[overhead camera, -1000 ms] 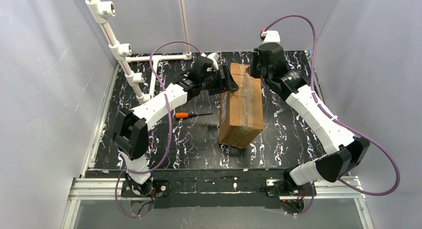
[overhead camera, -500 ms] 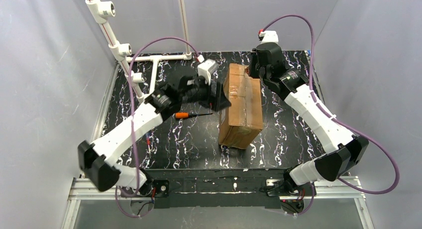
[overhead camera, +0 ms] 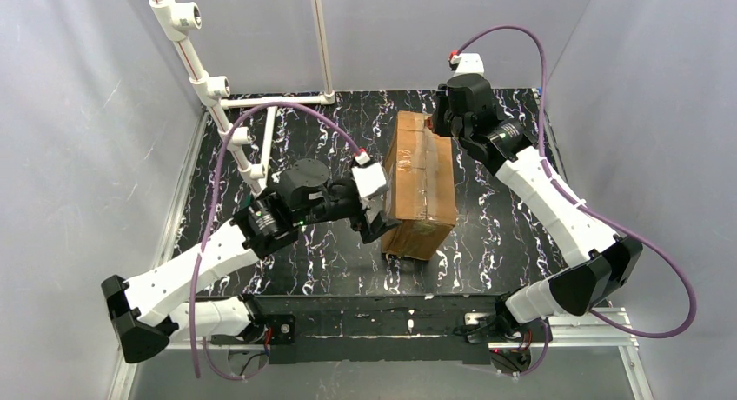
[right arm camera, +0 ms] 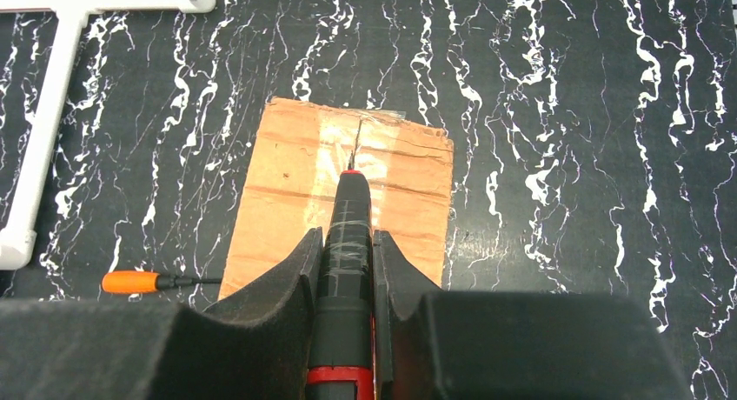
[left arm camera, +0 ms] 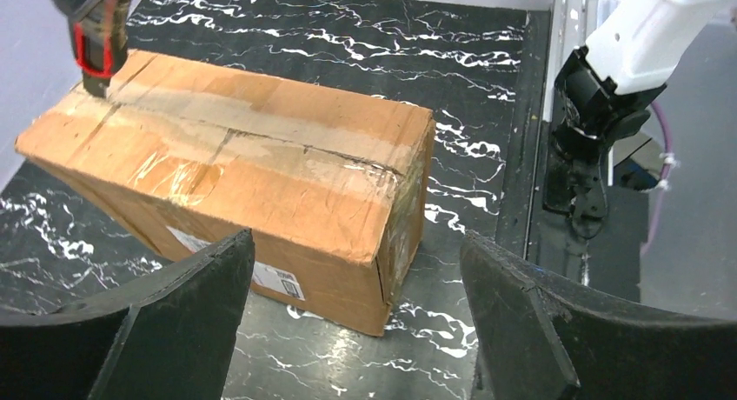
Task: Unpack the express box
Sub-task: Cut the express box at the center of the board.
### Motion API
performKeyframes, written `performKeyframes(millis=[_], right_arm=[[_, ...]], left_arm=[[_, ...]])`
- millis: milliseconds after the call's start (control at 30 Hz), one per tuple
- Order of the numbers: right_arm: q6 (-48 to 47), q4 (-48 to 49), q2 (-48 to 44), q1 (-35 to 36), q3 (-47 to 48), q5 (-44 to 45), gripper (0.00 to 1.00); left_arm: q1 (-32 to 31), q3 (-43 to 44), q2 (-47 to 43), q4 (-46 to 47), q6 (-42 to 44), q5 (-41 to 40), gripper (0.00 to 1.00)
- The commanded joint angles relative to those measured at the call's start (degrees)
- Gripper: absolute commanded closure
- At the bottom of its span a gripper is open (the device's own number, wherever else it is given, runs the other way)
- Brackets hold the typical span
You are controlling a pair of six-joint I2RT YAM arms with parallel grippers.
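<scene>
Express box [overhead camera: 421, 184]: oblong brown corrugated carton lying flat on the black marble-patterned table [overhead camera: 504, 235], right of centre, long axis running away from the arm bases. Flaps shut under glossy tape, so the contents are hidden. The tape shows creases and a thin slit line at the far end. A white label [left arm camera: 280, 283] sits low on the side face toward the left arm; its print is too small to read.

Right gripper [right arm camera: 348, 254]: fingers pressed on the body of a black cutting tool [right arm camera: 345, 235] with a red band. The thin tip rests on the taped seam at the box's far end. In the top view the gripper [overhead camera: 443, 122] covers that contact.

Left gripper [left arm camera: 356, 274]: fingers spread wide, nothing between them, held low and just beside the box's near left corner, apart from the cardboard. Both fingers run out of the wrist frame at the bottom.

Screwdriver [right arm camera: 130, 282]: orange handle, dark shaft, lying on the table left of the box. It shows only in the right wrist view; the left arm hides it from above.

White pipe frame [overhead camera: 269, 104]: at the far left of the table, cut off at the right wrist frame's edge.
</scene>
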Motion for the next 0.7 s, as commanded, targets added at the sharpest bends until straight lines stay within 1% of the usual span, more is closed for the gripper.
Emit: performKeyframes(millis=[0, 100, 233, 333, 400, 500, 667], right_arm=[[0.34, -2.62, 0.9, 0.43, 2.34, -0.81, 0.99], [1.23, -4.7, 1.16, 0.43, 3.64, 0.07, 0.99], [1.95, -7.0, 2.17, 0.43, 5.39, -0.85, 0.99], [2.78, -8.43, 3.08, 0.43, 6.41, -0.97, 0.99], [3.03, -8.95, 3.25, 0.43, 6.63, -1.15, 0.99], [3.42, -7.98, 2.92, 0.43, 5.97, -0.77, 0.99], [4.44, -11.33, 4.62, 0.88, 8.45, -0.39, 0.99]], left_arm=[[-2.08, 0.23, 2.19, 2.64, 7.28, -2.0, 0.13], [-3.08, 1.29, 4.29, 2.72, 8.41, -1.58, 0.13], [-4.64, 2.05, 6.59, 3.09, 9.63, -1.35, 0.13], [-6.44, 2.82, 8.83, 3.64, 10.99, -3.99, 0.13], [-7.38, 2.32, 9.79, 5.36, 11.75, -5.75, 0.13], [-8.03, 0.62, 10.86, 11.56, 10.15, -6.55, 0.14], [-9.09, 0.95, 14.84, 13.49, 10.0, -8.99, 0.17]])
